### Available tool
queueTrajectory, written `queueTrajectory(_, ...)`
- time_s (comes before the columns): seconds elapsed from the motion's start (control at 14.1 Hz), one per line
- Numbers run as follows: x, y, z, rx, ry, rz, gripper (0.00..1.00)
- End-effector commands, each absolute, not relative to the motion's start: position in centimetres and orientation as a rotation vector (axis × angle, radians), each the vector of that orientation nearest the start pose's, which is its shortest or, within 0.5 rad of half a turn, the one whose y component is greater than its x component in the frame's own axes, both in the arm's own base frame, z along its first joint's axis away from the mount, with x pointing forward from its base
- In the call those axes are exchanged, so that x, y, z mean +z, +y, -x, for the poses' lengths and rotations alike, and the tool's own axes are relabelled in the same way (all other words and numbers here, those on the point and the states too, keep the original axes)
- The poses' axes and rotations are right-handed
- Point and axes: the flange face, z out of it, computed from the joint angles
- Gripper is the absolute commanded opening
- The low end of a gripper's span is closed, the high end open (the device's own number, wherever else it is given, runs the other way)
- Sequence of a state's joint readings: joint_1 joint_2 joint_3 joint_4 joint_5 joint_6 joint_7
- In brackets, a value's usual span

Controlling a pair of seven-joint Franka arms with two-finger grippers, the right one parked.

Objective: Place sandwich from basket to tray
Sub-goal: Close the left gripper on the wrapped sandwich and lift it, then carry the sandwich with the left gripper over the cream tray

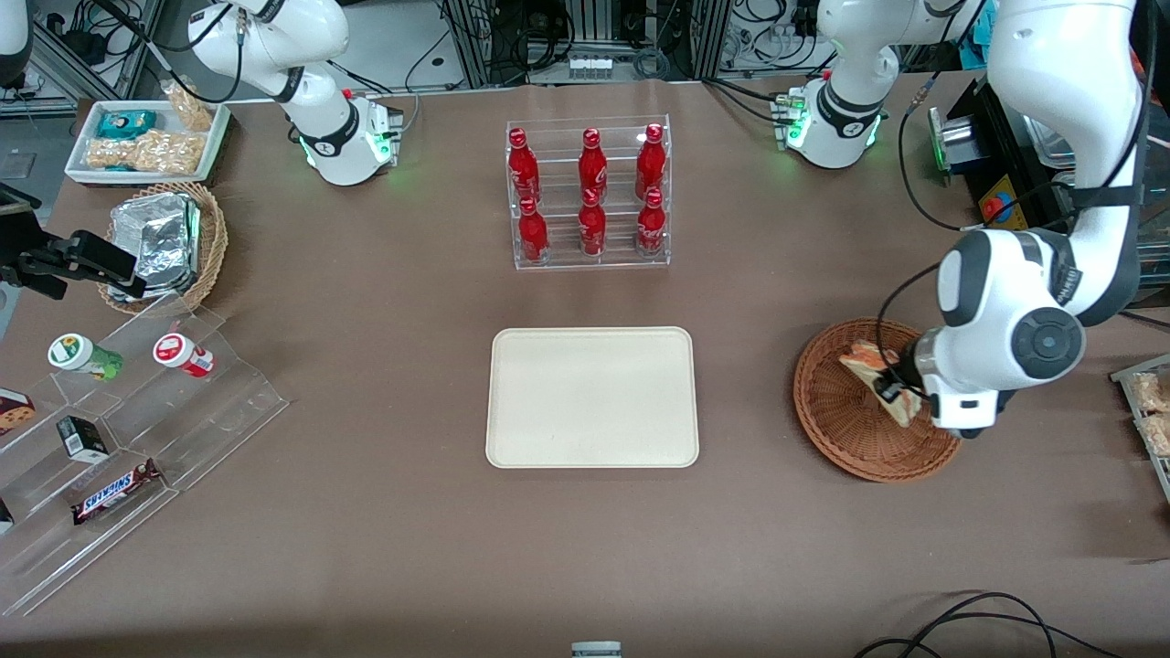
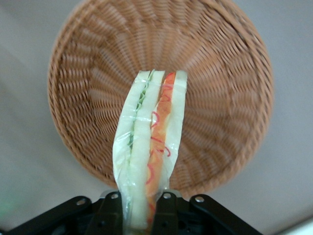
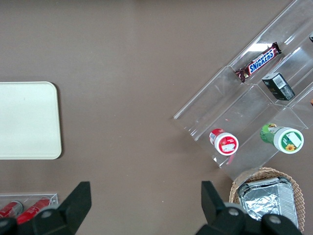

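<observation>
My gripper (image 1: 891, 388) hangs over the reddish-brown wicker basket (image 1: 836, 425) at the working arm's end of the table, shut on the clear-wrapped sandwich (image 1: 868, 366). In the left wrist view the sandwich (image 2: 149, 147) stands out from between the black fingers (image 2: 110, 215), lifted above the basket's (image 2: 88, 98) woven bottom, its green and red filling edges showing. The gripper (image 2: 139, 215) pinches the wedge at its upper end. The cream tray (image 1: 592, 397) lies bare in the middle of the table, toward the parked arm from the basket.
A clear rack of red bottles (image 1: 590, 192) stands farther from the front camera than the tray. Toward the parked arm's end are a tan basket with foil packs (image 1: 164, 242), a white tray of snacks (image 1: 146, 142) and a clear stepped display (image 1: 119, 429).
</observation>
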State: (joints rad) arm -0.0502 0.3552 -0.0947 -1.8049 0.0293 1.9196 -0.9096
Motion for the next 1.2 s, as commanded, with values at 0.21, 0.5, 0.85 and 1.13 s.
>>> queueTrajectory(0.21, 31.1, -26.9, -58.1, 0.190, -0.647, 3.011, 0.00)
queueTrajectory(0.5, 30.0, -39.9, -57.8, 0.101, -0.487, 3.109, 0.01)
queueTrajectory(0.85, 27.1, -48.8, -54.3, 0.044, -0.332, 3.182, 0.00)
queueTrajectory(1.13, 25.1, -50.4, -52.9, 0.003, -0.210, 3.168, 0.00)
